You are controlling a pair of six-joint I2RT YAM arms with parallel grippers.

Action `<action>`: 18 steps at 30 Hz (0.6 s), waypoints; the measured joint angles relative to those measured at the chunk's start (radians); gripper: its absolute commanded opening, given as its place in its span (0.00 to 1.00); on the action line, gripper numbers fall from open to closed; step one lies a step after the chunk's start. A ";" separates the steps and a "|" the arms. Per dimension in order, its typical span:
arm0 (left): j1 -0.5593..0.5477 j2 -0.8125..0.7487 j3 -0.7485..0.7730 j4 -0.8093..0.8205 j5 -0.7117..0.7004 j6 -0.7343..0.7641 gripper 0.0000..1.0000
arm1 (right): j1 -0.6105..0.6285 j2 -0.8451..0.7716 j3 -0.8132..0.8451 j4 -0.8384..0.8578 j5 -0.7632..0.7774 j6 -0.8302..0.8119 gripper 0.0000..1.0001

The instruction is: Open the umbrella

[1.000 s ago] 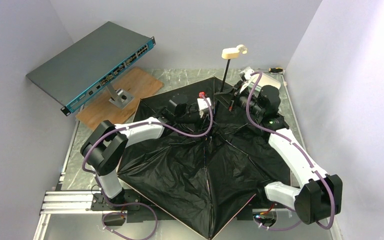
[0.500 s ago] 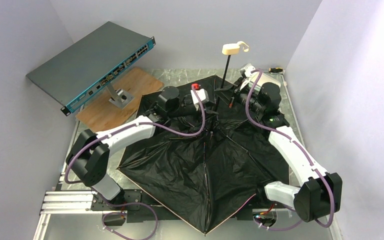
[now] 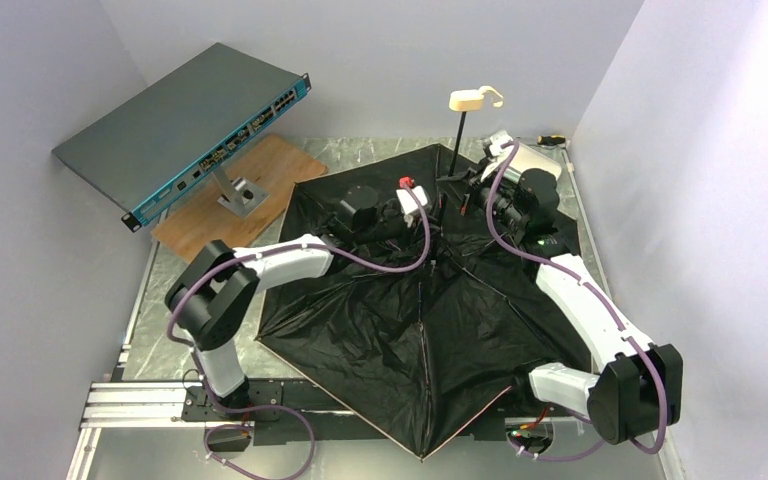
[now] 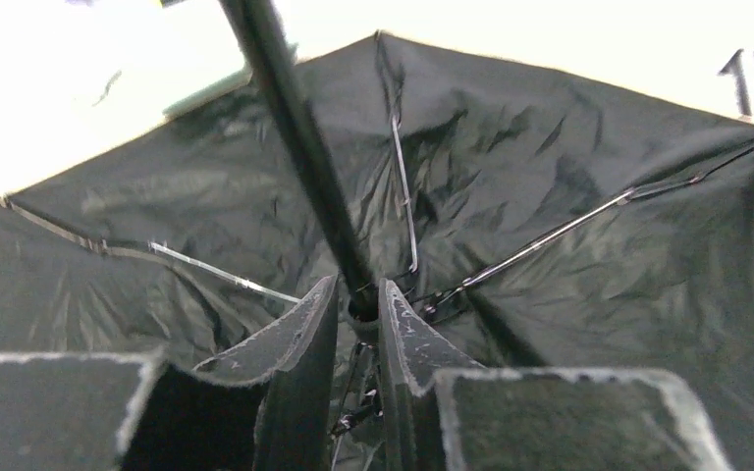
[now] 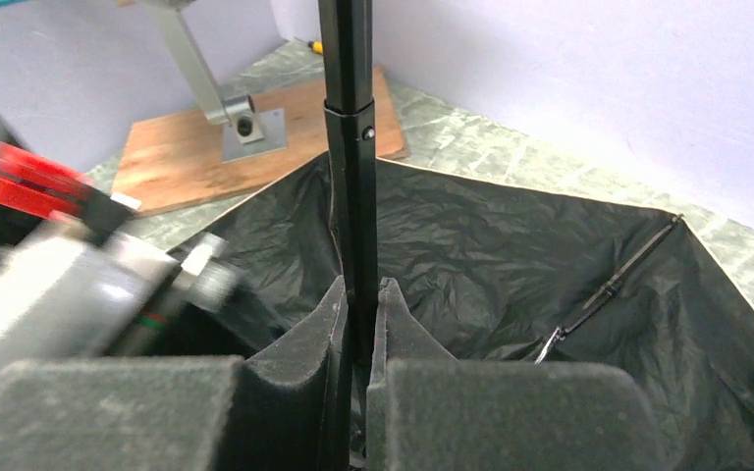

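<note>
Grey-green marbled table (image 3: 360, 150) is largely covered by the umbrella (image 3: 410, 340), which is laid upside down, black lining upward, with the shaft (image 5: 351, 147) upright and the cream handle (image 3: 475, 98) on top. Since half a second ago, the canopy and handle are seen carried slightly rightward and back; the canopy is spread, so opening is judged nearly done. The left gripper (image 4: 358, 294) is pinched on the shaft's base at the hub. The right gripper (image 5: 358, 289) is clamped on the shaft.
</note>
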 measured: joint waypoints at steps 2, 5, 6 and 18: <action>0.000 0.037 -0.006 0.001 -0.026 -0.010 0.27 | 0.002 -0.001 0.000 0.004 0.001 0.004 0.00; 0.000 0.085 -0.017 0.042 -0.027 -0.019 0.30 | 0.013 -0.005 -0.007 -0.015 0.002 0.001 0.00; -0.001 0.094 -0.018 0.052 -0.028 -0.020 0.31 | 0.013 -0.004 -0.009 -0.022 0.003 0.002 0.00; -0.009 0.135 -0.017 0.115 -0.064 -0.084 0.28 | 0.013 -0.004 -0.010 -0.035 0.018 0.005 0.00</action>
